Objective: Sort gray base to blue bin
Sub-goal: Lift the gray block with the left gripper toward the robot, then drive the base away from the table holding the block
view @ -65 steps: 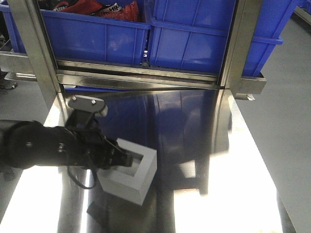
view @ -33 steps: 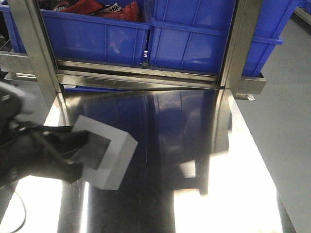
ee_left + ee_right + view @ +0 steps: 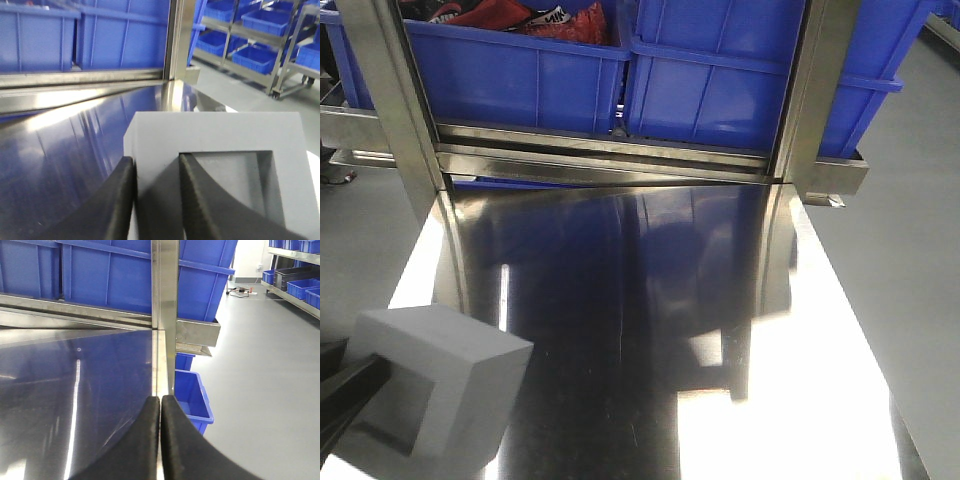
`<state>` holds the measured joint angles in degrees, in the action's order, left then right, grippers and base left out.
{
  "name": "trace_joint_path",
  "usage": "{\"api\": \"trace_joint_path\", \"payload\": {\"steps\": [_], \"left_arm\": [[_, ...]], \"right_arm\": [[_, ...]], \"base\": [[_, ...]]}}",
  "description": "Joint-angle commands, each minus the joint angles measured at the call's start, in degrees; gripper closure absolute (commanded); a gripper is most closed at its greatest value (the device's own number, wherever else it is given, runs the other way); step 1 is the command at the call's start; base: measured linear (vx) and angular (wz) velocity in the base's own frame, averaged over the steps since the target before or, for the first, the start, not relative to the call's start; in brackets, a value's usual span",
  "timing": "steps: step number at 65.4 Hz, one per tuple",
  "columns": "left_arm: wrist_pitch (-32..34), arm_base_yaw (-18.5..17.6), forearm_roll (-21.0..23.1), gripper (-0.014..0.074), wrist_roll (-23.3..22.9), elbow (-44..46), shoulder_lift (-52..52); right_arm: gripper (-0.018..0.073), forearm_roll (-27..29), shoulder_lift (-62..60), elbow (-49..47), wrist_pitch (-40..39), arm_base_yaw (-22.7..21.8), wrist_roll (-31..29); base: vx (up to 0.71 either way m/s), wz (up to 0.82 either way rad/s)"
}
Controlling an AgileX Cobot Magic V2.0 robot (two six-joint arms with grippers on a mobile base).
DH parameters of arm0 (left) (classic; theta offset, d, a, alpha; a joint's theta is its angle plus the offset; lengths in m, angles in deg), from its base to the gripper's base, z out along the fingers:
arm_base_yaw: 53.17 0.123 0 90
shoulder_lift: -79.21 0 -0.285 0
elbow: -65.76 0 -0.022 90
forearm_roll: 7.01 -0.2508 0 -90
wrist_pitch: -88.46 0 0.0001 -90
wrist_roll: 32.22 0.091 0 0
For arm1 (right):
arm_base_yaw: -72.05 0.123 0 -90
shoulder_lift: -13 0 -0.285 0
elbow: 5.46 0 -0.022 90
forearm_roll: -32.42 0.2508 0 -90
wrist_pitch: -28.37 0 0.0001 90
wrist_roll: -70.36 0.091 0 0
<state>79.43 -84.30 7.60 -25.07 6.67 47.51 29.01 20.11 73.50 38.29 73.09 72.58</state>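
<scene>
Gray base [image 3: 440, 385] at near-left corner of steel table [image 3: 650, 330], recess facing left gripper [image 3: 155, 162]. Clamped by one wall: one finger [image 3: 200, 200] inside square recess, other outside against block face. Right gripper [image 3: 160, 399] pressed closed, holding nothing, over right table edge. Farther back, reflective tabletop. Farthest, blue bin [image 3: 715, 95] on rack, well apart from base; neighbour bin [image 3: 510, 80] just beside it, red items [image 3: 535, 18] inside.

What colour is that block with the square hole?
The gray base is plain matte gray all over; the left wrist view shows it best.
</scene>
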Motion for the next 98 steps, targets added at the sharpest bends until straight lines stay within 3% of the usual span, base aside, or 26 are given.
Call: {"api": "trace_joint_path", "payload": {"steps": [1, 98], "left_arm": [[7.3, -0.4, 0.5, 0.0602, 0.4, 0.1, 3.1], [7.2, -0.4, 0.9, 0.0602, -0.2, -0.2, 4.2]], "right_arm": [[0.0568, -0.4, -0.7, 0.8, -4.3, -0.3, -0.3], [0.0568, -0.4, -0.7, 0.8, -4.3, -0.3, -0.3]], "base": [[0.00, 0.00], [0.00, 0.00]]}}
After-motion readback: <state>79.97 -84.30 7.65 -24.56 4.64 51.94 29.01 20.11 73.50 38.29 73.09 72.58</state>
